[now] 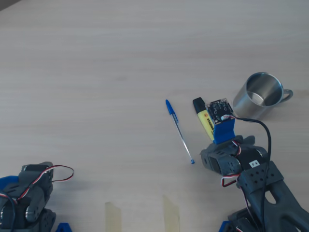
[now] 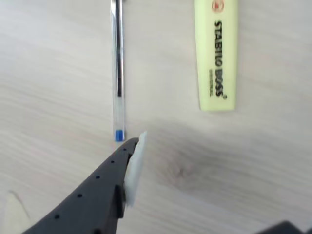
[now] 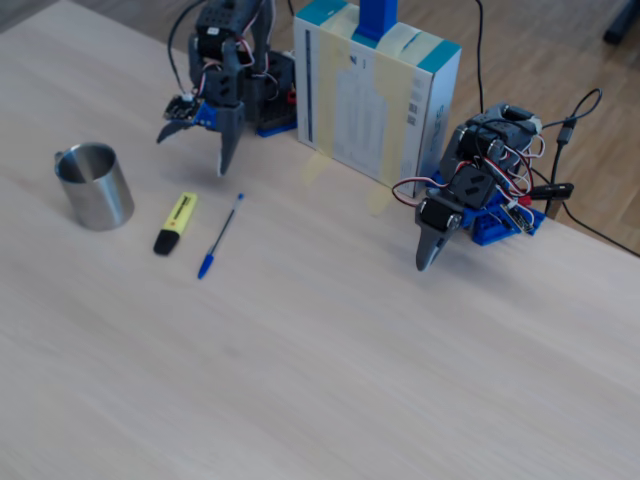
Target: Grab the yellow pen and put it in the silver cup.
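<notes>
One gripper [image 3: 205,148] of ours hangs with its jaws spread and empty above the table [image 3: 300,340]. Just ahead lies the yellow pen [image 3: 175,222], long axis in line with our reach, black cap farthest away; the silver cup [image 3: 93,186] stands to the right of it.

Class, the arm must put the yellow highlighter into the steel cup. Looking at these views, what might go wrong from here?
1. The blue ballpoint lies close beside the yellow pen, so the open gripper above them might catch the wrong one.
2. The silver cup stands near the yellow pen; a swing could knock it over.
</notes>
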You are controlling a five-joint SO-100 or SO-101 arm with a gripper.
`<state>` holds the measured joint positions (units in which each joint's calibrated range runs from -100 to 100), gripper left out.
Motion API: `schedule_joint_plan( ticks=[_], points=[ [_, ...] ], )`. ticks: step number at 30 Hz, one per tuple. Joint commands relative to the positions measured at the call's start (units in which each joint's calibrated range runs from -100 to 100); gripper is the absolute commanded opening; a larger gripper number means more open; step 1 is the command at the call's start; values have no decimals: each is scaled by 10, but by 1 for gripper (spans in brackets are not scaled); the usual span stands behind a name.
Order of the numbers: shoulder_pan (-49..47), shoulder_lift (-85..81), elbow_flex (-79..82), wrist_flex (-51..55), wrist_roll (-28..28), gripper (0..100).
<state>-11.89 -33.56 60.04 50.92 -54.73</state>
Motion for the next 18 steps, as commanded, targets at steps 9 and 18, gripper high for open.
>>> schedule_joint_plan(
  ticks=[9, 18],
  points=[
    [5, 125, -107, -102, 2, 55],
    [29, 179, -125, -184, 3, 55]
  ],
)
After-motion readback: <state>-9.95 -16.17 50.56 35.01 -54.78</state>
